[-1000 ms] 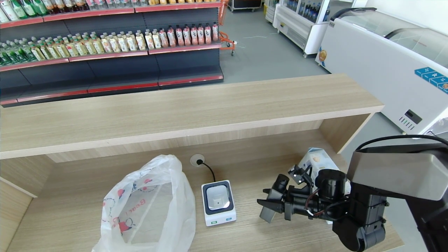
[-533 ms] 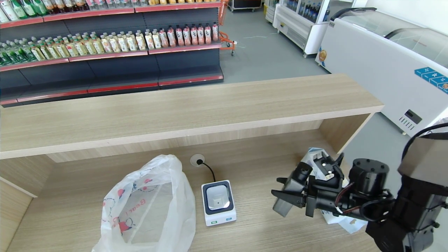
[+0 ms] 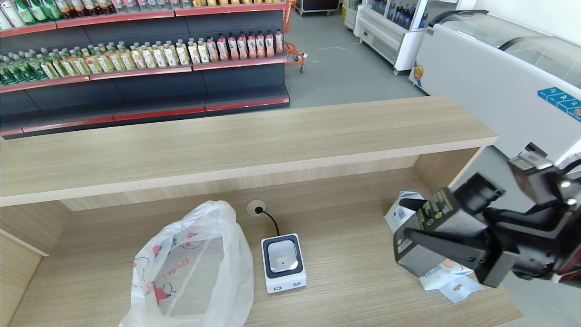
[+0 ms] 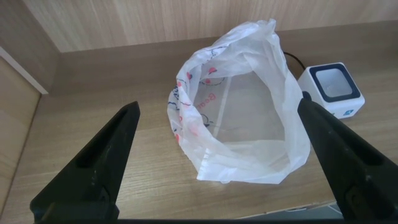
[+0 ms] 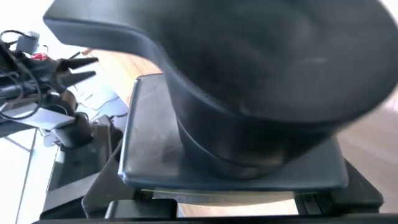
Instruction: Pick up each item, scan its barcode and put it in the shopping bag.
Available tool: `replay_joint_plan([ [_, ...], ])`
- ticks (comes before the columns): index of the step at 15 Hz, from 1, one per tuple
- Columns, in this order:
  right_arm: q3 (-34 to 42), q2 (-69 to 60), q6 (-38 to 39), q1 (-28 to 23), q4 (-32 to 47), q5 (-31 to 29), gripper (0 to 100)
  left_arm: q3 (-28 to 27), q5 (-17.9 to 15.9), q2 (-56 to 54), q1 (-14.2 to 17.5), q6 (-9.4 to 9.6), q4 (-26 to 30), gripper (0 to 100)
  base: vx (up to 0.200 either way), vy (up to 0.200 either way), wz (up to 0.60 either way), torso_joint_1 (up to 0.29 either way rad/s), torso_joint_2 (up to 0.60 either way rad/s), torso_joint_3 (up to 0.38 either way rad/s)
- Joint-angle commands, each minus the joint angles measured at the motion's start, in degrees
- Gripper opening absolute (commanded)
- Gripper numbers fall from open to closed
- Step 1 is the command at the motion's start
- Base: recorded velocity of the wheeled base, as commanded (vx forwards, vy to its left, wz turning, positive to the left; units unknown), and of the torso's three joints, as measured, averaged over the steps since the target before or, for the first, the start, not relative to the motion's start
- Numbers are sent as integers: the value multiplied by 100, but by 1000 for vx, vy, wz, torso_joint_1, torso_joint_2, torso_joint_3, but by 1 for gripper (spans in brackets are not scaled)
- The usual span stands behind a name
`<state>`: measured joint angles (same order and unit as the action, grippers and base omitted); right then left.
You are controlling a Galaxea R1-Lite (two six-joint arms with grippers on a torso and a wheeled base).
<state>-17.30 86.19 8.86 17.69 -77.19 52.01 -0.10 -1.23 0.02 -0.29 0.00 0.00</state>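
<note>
My right claw point(image 3: 433, 227) has swung up off the desk point(image 3: 354, 281) over the last second, clamped on a dark pump bottle. The bottle now hangs at the right, well apart from the scanner point(image 3: 282, 261), so I judge scanning comes next. My left claw point(image 4: 217, 107) hangs spread wide above the shopping bag point(image 3: 195, 268).
</note>
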Motion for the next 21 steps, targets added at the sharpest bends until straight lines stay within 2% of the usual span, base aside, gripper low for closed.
replay_joint_plan([
  [1,-388,-1297,-245,33,319,73,0,1,0,-2,3,0,0,100,0,0,0,0,0,0],
  [3,-353,-1447,-667,24,327,82,0,1,0,-2,3,0,0,100,0,0,0,0,0,0],
  [5,-336,-1631,-1545,33,327,170,0,1,0,-2,3,0,0,100,0,0,0,0,0,0],
  [7,-336,-1570,-2319,-20,284,653,0,1,0,-2,3,0,0,100,0,0,0,0,0,0],
  [8,-336,-1552,-2495,-20,284,697,0,1,0,-2,3,0,0,100,0,0,0,0,0,0],
  [9,-353,-1385,-3084,-20,248,802,0,1,0,-2,-6,0,0,100,0,0,0,0,0,0],
  [11,-476,-1166,-3699,-20,213,1031,0,1,0,-2,3,0,0,100,0,0,0,0,0,0],
  [13,-678,-911,-4332,-20,187,1532,0,1,0,-2,3,0,0,100,0,0,0,0,0,0],
  [18,-1127,-621,-4701,297,187,1822,0,1,0,-2,-6,0,0,100,0,0,0,0,0,0],
  [19,-1302,-506,-5096,543,160,1954,0,1,0,-2,-6,0,0,100,0,0,0,0,0,0],
  [21,-1417,-392,-5114,771,160,1963,0,1,0,-2,3,0,0,100,0,0,0,0,0,0],
])
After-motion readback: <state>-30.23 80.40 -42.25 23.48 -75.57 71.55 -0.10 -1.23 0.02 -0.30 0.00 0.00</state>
